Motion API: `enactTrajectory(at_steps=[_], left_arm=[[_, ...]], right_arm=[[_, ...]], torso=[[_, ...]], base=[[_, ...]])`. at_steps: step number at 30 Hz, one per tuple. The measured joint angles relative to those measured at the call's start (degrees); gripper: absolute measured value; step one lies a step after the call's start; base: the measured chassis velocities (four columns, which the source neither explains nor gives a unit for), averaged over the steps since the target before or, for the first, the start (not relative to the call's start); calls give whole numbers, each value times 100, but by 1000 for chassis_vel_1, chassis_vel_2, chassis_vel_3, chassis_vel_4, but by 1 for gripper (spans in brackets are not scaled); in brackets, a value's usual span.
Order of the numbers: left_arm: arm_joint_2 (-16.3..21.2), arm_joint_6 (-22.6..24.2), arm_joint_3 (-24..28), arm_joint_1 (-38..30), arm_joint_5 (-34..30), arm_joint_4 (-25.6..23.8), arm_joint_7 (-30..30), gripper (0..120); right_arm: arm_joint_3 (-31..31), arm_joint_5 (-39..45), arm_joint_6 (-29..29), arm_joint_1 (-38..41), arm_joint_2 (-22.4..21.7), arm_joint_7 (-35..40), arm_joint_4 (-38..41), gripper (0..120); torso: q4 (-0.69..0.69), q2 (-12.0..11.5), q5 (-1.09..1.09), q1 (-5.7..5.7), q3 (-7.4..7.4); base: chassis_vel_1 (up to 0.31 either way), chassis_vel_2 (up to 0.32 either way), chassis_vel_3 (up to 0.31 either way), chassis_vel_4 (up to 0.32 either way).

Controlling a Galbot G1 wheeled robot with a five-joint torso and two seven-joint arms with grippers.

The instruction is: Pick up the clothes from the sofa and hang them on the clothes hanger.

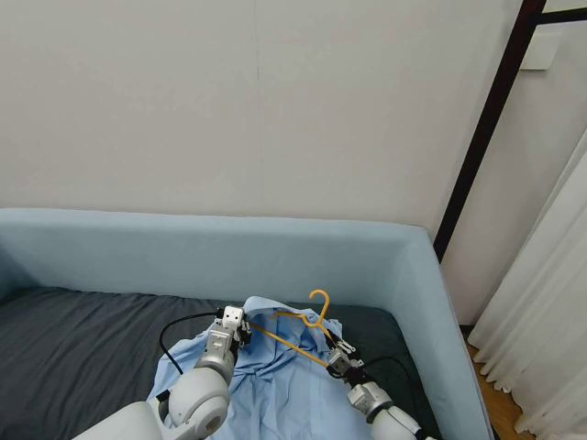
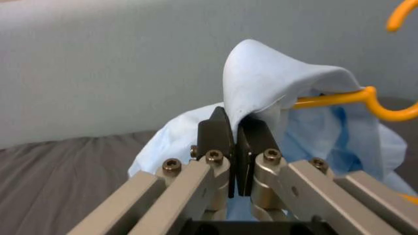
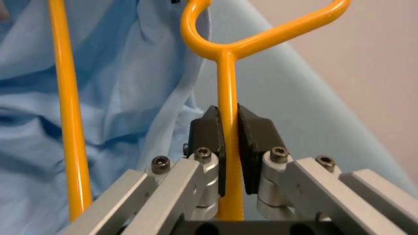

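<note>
I judge us midway: left pincer [image 2: 234, 129] pinches the shirt [image 1: 275, 385] over one end of the hanger [image 1: 292, 346], right pincer [image 3: 230, 122] clamps its wire, and the shirt seems only half on.

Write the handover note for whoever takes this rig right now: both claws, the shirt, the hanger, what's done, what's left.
Left claw: shut on a fold of the blue shirt, pinched up over one end of the hanger.
Right claw: shut on a bar of the yellow hanger, just below its curved junction.
Things: the shirt lies crumpled on the sofa seat, with the hanger across it, hook toward the backrest.
Done: both items gripped, fabric draped over one hanger end.
Left: work the shirt fully onto the hanger.
</note>
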Motion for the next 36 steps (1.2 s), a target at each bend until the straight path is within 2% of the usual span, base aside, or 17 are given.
enactTrajectory(at_steps=[8,20,25,32,34,36], left_arm=[[-85,197,180,-535,-514,-303,-371,0],[-133,277,227,-572,-552,-540,-569,0],[-141,283,186,-353,-399,-645,-573,0],[-32,236,-218,738,276,-859,-565,0],[-33,223,-256,846,342,-879,-565,0],[-108,244,-326,1088,526,-927,-563,10]], right_arm=[[-442,-253,-267,555,96,208,-4,5],[-785,-547,-447,1082,331,274,-121,5],[-823,-588,-473,1145,403,269,-154,5],[-781,158,-501,1145,297,354,167,5],[-764,177,-455,1145,274,348,213,5],[-755,196,-375,1155,208,323,367,5]], torso=[[-2,0,1,0,0],[0,0,1,0,0],[-2,0,1,0,0],[0,0,1,0,0],[1,0,0,0,0],[0,0,1,0,0]], base=[[0,0,0,0],[0,0,0,0],[0,0,0,0],[0,0,0,0],[0,0,0,0],[0,0,0,0]])
